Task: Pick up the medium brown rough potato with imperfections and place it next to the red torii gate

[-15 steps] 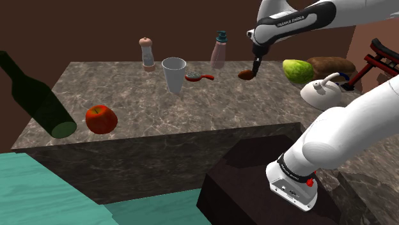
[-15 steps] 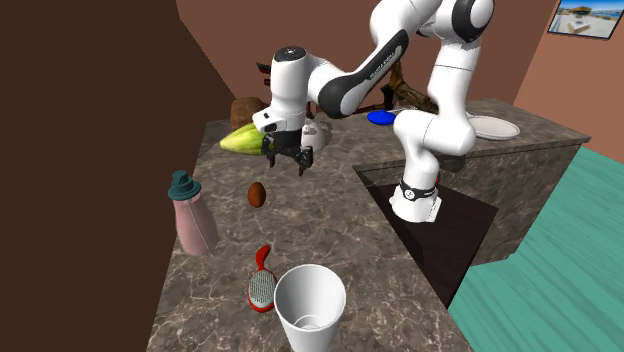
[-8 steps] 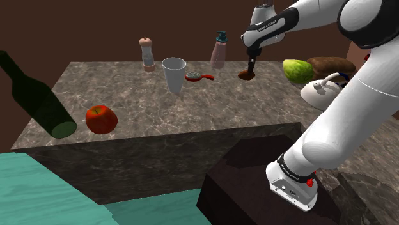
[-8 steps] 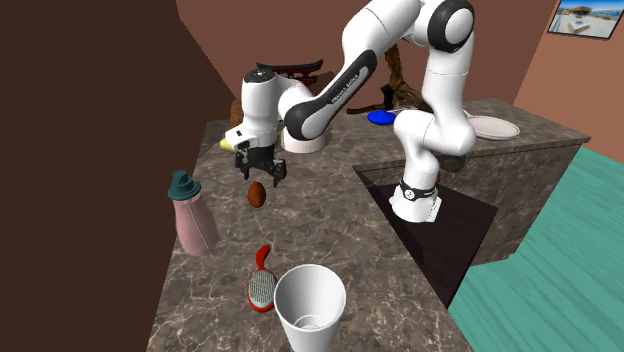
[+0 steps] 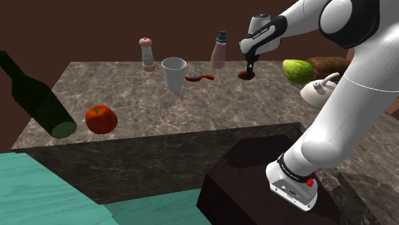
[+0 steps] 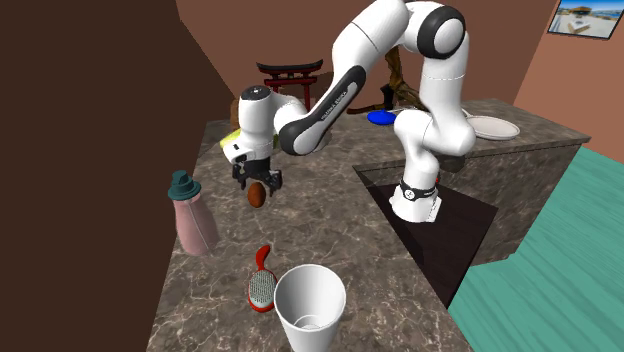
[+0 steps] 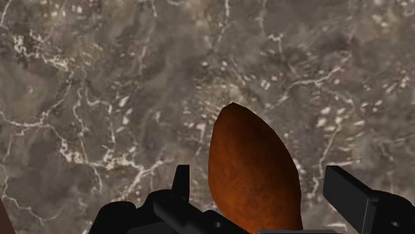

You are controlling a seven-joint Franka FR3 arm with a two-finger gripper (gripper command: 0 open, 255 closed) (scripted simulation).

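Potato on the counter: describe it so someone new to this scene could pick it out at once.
On the marble counter, find the pink bottle with the teal cap. Beside it hangs the black gripper, open fingers straddling the potato: a small reddish-brown oval, pointed at one end, the only brown thing near the bottle.

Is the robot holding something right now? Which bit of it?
Nothing yet. The open black gripper straddles the reddish-brown oval potato, with its fingers clear of both sides.
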